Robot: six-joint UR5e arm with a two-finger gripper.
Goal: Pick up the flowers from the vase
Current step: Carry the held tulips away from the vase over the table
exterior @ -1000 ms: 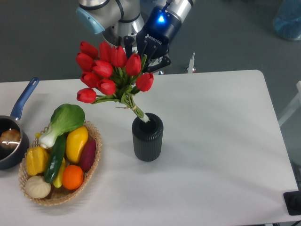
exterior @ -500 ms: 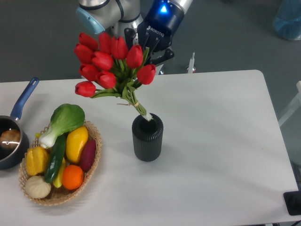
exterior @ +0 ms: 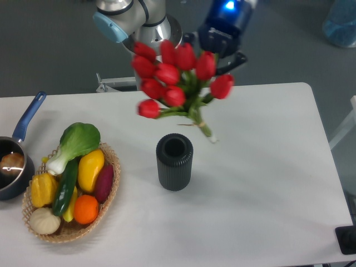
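Note:
The flowers (exterior: 178,78), a tied bunch of red tulips with green stems, hang in the air above and to the right of the vase, slightly blurred. Their stem ends (exterior: 207,132) are out of the vase mouth. My gripper (exterior: 216,61) sits behind the blooms at the upper right, shut on the flowers, with its fingers partly hidden by them. The vase (exterior: 174,162), dark, ribbed and cylindrical, stands upright on the white table with its round mouth showing nothing inside.
A wicker basket (exterior: 109,192) of vegetables and fruit, including a green leafy one (exterior: 79,141), lies at the left. A blue-handled pot (exterior: 12,167) sits at the far left edge. The arm's base (exterior: 139,25) stands behind the table.
The flowers have risen and swung right, and their stems have come out of the vase. The gripper moved right with them. The vase stayed put.

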